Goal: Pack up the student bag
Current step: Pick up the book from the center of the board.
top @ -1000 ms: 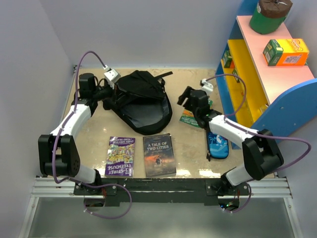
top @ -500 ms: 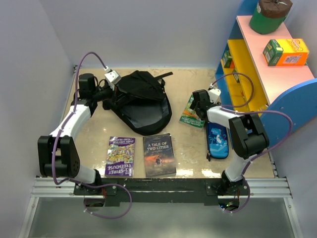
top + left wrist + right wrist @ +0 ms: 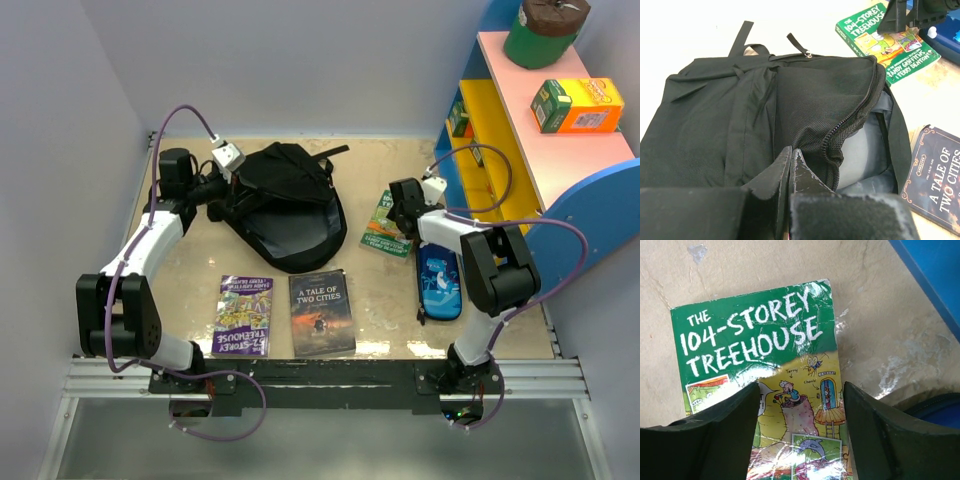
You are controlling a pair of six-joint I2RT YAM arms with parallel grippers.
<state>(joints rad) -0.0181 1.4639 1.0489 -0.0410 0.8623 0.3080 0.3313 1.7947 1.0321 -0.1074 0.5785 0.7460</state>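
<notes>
Right wrist view: the right gripper [image 3: 801, 400] points down, jaws spread wide over the green book [image 3: 755, 335], whose lower cover is cut off. The left gripper [image 3: 790, 162] reaches forward, pinched on the student bag [image 3: 805, 100], which lies left of centre toward the back of the table [image 3: 380, 290]. Its fingertips blur into the black fabric.

This is looking like a robotics lab test cell: plain pale walls [image 3: 300, 70] are boxing in a beige table [image 3: 385, 300], and two robot arms [image 3: 150, 245] are sitting bolted to a metal rail [image 3: 320, 380]. A brightly painted shelf [image 3: 510, 95] is standing alongside.
</notes>
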